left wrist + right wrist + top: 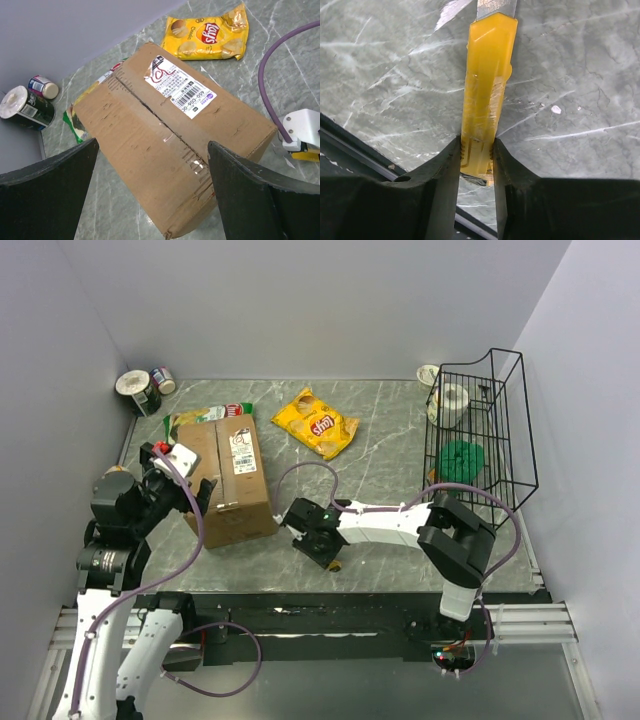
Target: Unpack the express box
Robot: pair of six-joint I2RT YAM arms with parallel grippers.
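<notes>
Clamped tight on the tail of a yellow knife [487,85], the right gripper [476,160] hangs low over the table [390,470] at bottom centre of the overhead view, with the dark near edge just behind it. The blade [495,6] is out and bare. Such a short hold on the handle could let the knife swivel once it meets cardboard, and a deep cut could slash whatever is packed inside. At lower left, the left gripper [152,150] is spread wide and holds nothing, its fingers straddling the air above the near end of the box [235,490]. The box lies closed and flat at the left of the table, label up, the tape along its seam looking torn in places. Unbraced, it would likely slide under a cutting stroke. A purple cable [270,65] loops close to its right side, within reach of a stray blade. Room is tight on the left, where the wall [60,390] is close and a green packet [205,417] touches the box's far end. Bare marble to the right gives the best space to work. Farther back lie a chip bag [315,423], cans [138,390] in the upper-left corner and a wire basket [512,430] at upper right, all well apart from the knife.
</notes>
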